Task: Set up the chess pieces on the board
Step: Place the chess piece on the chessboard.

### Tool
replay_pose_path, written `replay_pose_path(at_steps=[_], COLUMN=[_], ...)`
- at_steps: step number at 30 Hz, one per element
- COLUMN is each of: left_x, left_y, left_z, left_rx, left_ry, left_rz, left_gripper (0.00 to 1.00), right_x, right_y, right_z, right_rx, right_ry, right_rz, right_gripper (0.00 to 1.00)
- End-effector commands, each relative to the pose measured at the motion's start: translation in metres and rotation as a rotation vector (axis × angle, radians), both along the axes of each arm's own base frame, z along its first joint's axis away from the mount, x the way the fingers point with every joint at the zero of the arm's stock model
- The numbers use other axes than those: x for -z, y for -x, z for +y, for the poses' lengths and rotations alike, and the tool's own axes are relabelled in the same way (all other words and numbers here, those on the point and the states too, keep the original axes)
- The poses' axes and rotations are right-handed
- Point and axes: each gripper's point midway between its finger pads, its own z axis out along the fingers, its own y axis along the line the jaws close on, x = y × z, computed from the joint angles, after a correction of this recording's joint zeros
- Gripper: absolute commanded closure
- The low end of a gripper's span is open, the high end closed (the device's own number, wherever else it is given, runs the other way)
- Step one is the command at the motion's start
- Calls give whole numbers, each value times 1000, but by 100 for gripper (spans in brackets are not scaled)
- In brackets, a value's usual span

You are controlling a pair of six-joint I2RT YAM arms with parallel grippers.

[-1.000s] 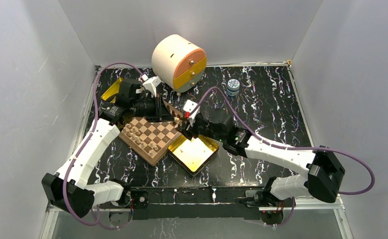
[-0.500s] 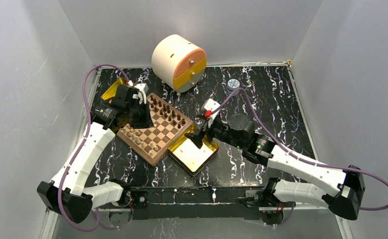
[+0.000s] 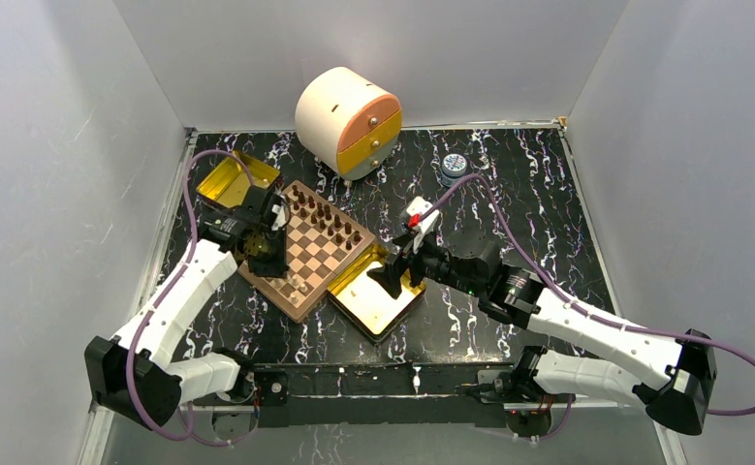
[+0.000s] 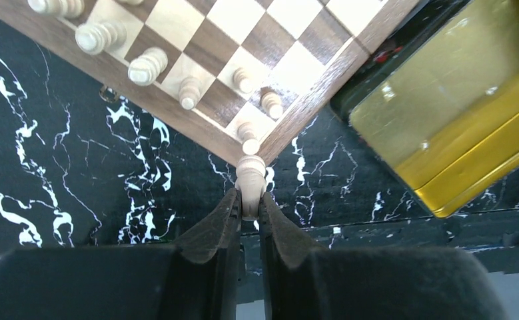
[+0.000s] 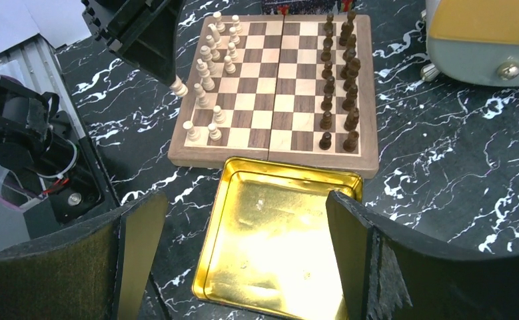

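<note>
The board (image 3: 297, 307) lies left of centre, with dark chess pieces (image 3: 330, 215) along its far side and light ones (image 5: 210, 60) along its near side. My left gripper (image 4: 250, 200) is shut on a light tan chess piece (image 4: 250, 175) and holds it just off the board's (image 4: 310, 100) near corner, above the black table. In the right wrist view the same piece (image 5: 178, 87) hangs beside the board's (image 5: 270, 157) left rim. My right gripper (image 5: 243, 207) is wide open with nothing in it. It hovers over the near gold tin (image 3: 378, 300), right of the board.
A second gold tin (image 3: 228, 177) sits behind the board at the far left. A round wooden drawer box (image 3: 347, 121) stands at the back. A small jar (image 3: 454, 169) is to its right. White walls close in on three sides.
My left gripper has drawn back from the board's far side to its near left corner, still pinching the piece. My right gripper has opened wide and pulled back from the board's edge to over the tin.
</note>
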Motion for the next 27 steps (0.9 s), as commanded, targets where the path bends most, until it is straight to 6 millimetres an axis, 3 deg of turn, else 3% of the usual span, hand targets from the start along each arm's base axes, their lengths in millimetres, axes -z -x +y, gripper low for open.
replay_pose_path(at_steps=[1, 14, 27], left_x=[14, 53, 63], left_y=[2, 5, 0], left_z=[5, 13, 13], left_rx=[-25, -32, -42], left_ry=[-22, -99, -109], left_rz=[16, 99, 110], left_gripper=[99, 99, 98], right_x=[-13, -13, -24], right_y=[8, 9, 10], right_z=[-3, -10, 0], right_rx=[-11, 7, -16], right_ry=[-48, -55, -90], right_rz=[24, 19, 42], right_gripper=[1, 1, 1])
